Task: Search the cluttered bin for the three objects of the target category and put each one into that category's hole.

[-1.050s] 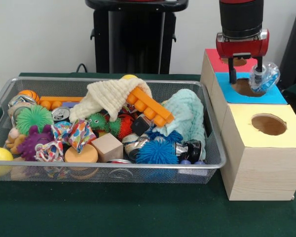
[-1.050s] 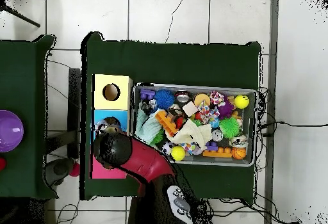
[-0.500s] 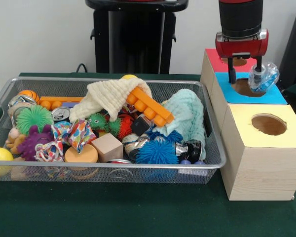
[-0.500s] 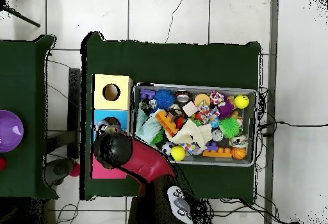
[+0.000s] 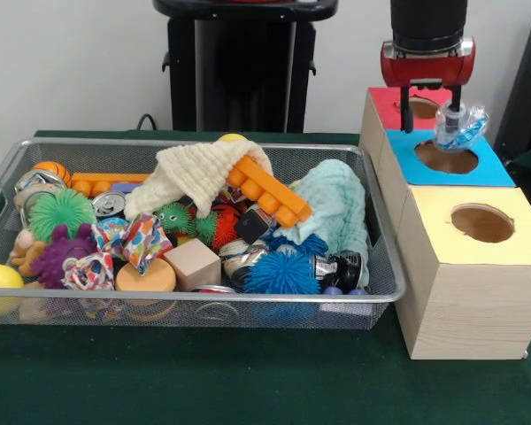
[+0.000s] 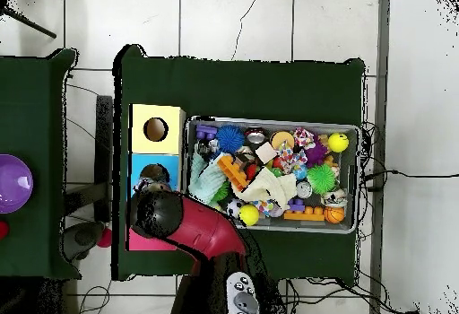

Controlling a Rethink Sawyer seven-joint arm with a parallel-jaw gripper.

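Left of the blue box (image 5: pixel 450 159) sits the wire bin (image 5: pixel 376 257), packed with toys: a green spiky ball (image 5: pixel 60 211), a wooden cube (image 5: pixel 192 263), an orange block strip (image 5: pixel 267 191), a crushed can (image 5: pixel 339 268) by the bin's wall nearest the blue box. Beyond the bin, the gripper (image 5: pixel 429 106) hangs over the blue box with its fingers wide open, carrying a crumpled clear plastic bottle (image 5: pixel 458 128) — the bottle hangs from one finger, just above the blue box's hole (image 5: pixel 446 158) and toward its far rim. To do the drop well, it would help to centre the bottle over the hole before letting go — off-centre, it may catch the rim and roll toward the red box (image 5: pixel 414 104) behind or the yellow box (image 5: pixel 476 257) in front.
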